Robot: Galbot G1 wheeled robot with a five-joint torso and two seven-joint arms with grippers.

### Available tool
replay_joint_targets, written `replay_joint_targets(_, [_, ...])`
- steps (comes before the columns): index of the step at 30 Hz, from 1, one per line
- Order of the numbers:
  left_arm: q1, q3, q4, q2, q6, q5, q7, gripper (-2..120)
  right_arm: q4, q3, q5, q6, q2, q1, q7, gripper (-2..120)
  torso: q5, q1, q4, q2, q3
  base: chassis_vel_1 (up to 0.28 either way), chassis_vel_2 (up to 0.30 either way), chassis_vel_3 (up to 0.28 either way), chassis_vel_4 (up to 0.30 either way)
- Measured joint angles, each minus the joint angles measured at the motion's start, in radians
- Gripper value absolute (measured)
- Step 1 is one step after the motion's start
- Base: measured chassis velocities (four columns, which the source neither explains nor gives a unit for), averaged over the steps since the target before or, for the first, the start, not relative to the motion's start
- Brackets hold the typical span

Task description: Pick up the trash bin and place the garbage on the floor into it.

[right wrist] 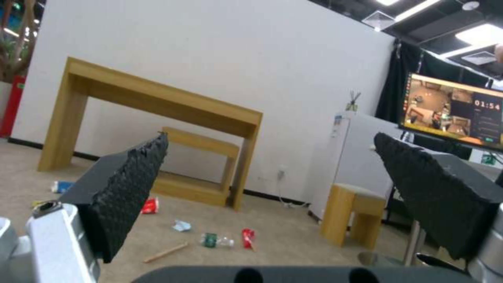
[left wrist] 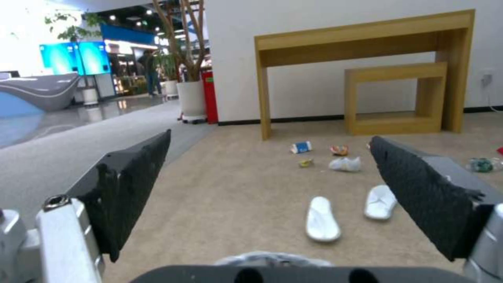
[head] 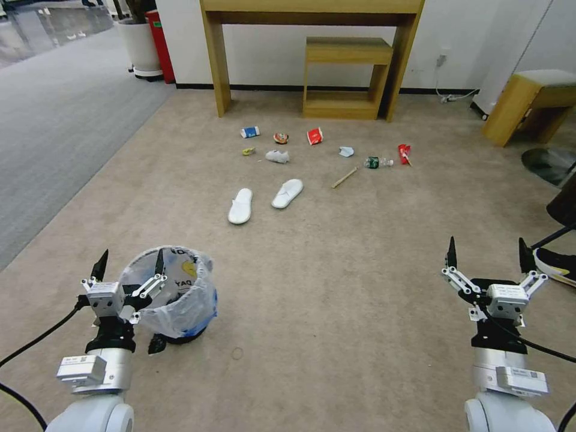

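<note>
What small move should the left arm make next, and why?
Probably lower the open left gripper onto the near rim of the trash bin and close. Its fingers point forward, well above that rim, the bin stands on the carpet ungrasped, and the right gripper hangs open, away from the litter.

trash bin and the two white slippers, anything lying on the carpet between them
Nothing: in the head view, the beige carpet between the trash bin and the two white slippers is bare.
</note>
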Motion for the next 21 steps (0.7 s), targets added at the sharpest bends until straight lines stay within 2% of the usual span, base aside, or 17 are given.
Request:
replay_joint_targets(8, [0.000, 0.005, 0.003, -0.003, -0.002, 0.008, 0.001, 100, -0.002, 0.001, 0.003, 0.002, -0.002, 0.003, -0.002, 100, -0.0002, 0.000, -0.0001, 0.000, 0.000, 0.259, 0.258, -0.254, -0.266])
replay_joint_targets(15, [0.001, 0.005, 0.000, -0.005, -0.003, 0.012, 0.001, 100, -0.003, 0.000, 0.005, 0.005, -0.003, 0.005, -0.002, 100, 0.0003, 0.000, 0.0000, 0.000, 0.000, 0.337, 0.310, -0.324, -0.316])
replay_joint_targets(18, [0.003, 0.005, -0.002, -0.006, -0.003, 0.015, 0.001, 100, -0.003, 0.000, 0.007, 0.011, -0.005, 0.006, -0.001, 100, -0.0009, 0.000, 0.0001, 0.000, 0.000, 0.349, 0.354, -0.358, -0.363])
replay_joint_targets(21, [0.006, 0.005, -0.005, -0.008, -0.003, 0.019, 0.001, 100, -0.004, -0.002, 0.014, 0.019, -0.007, 0.006, -0.001, 100, -0.0001, 0.000, 0.0001, 0.000, 0.000, 0.315, 0.323, -0.289, -0.295])
